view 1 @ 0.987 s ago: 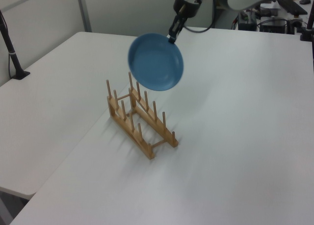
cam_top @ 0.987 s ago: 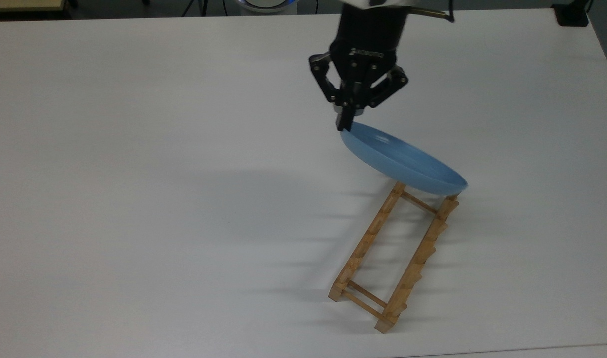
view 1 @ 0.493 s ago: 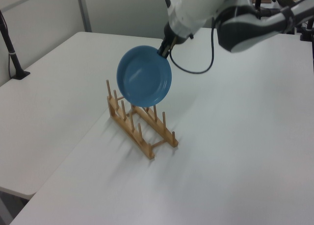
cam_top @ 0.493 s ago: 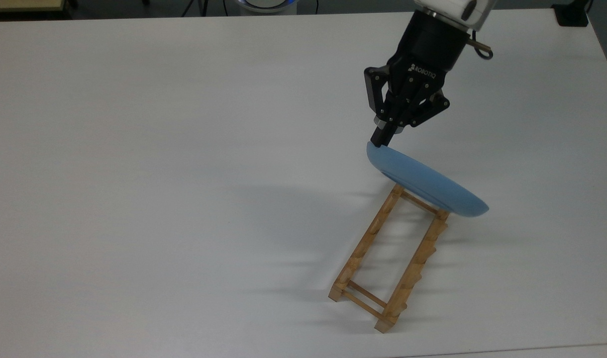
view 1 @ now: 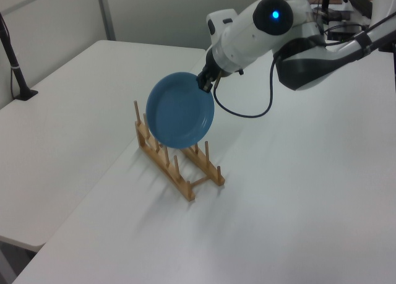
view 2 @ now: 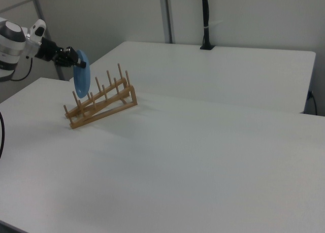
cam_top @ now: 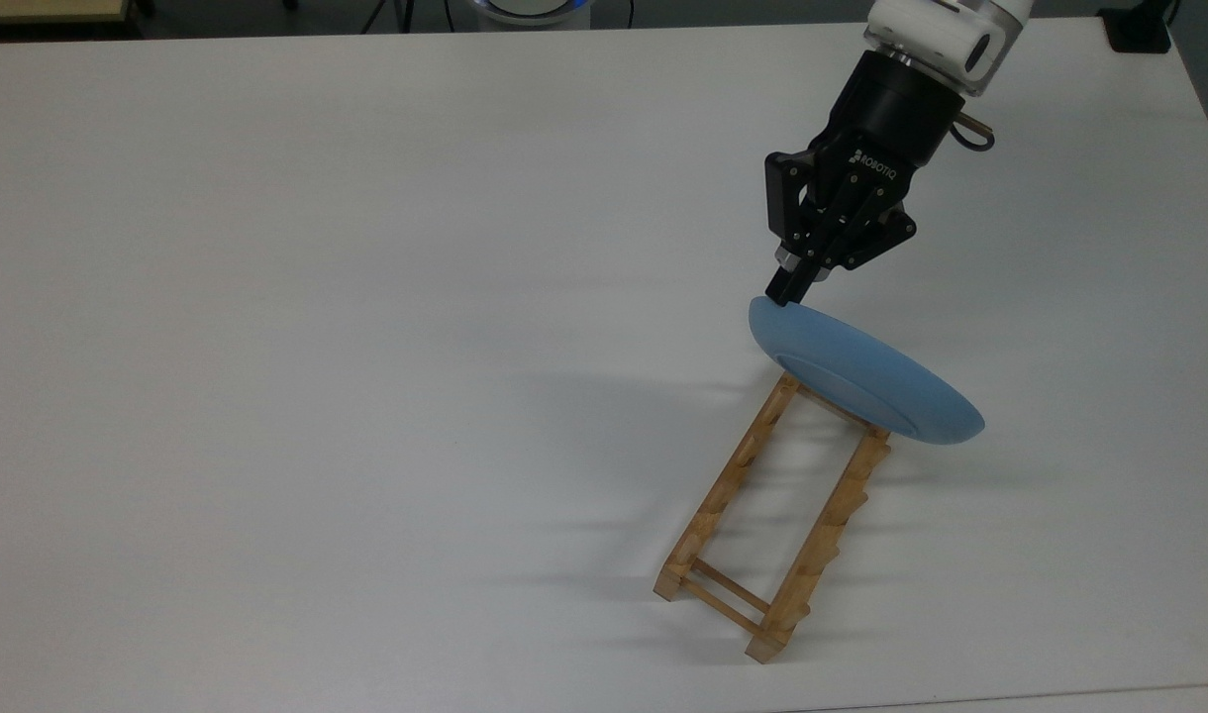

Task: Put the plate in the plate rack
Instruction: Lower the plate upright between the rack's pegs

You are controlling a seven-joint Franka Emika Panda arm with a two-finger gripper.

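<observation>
Light-blue and matte, the plate (cam_top: 866, 373) in the top view now turns only its underside to us, where a second ago we saw its hollow; it has slid toward the top view's right and hangs tilted over the far end of the plate rack (cam_top: 774, 513). We see the gripper (cam_top: 790, 289) with its jaws clamped on the plate's upper rim. In the left view we find the plate (view 1: 180, 111) lower than before, its ringed inner face toward us, its lower edge over the middle of the rack. In the right view we see the plate (view 2: 82, 80) nearly edge-on and upright over the wooden rack's (view 2: 101, 101) left end, on the white table (view 2: 203, 157).
</observation>
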